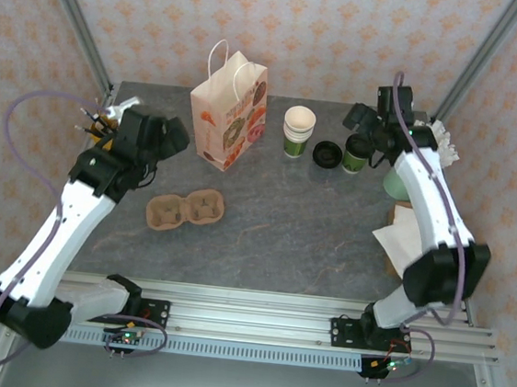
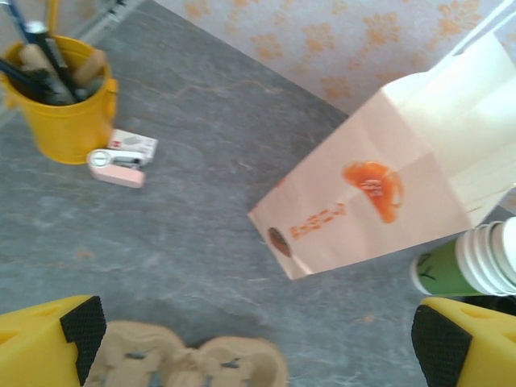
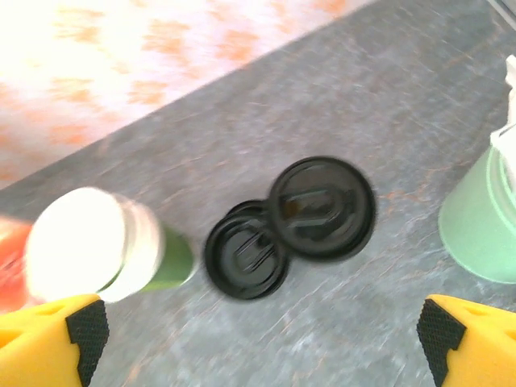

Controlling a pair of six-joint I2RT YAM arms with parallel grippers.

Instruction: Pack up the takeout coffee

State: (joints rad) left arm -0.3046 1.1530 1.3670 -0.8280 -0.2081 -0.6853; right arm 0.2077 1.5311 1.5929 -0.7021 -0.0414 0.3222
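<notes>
The takeout coffee [image 1: 356,154], a dark-green cup under a black lid, stands at the back right of the table; from the right wrist its lid [image 3: 322,207] is seen from above. My right gripper [image 1: 366,122] hovers high over the table, on the near side of the cup, open [image 3: 262,355], with nothing between its fingers. A white paper bag [image 1: 227,112] with handles stands upright at the back centre, and its side [image 2: 387,185] faces the left wrist. My left gripper [image 1: 172,135] hangs open [image 2: 258,347] to the bag's left, above a cardboard cup carrier [image 1: 185,210].
A stack of lidless green cups [image 1: 298,130] and loose black lids [image 1: 327,153] stand between bag and coffee. A mint cup [image 3: 484,218] sits right of the coffee, napkins [image 1: 400,238] nearer. A yellow pot of tools [image 2: 64,105] and a small pink-and-white object [image 2: 121,161] are at the back left.
</notes>
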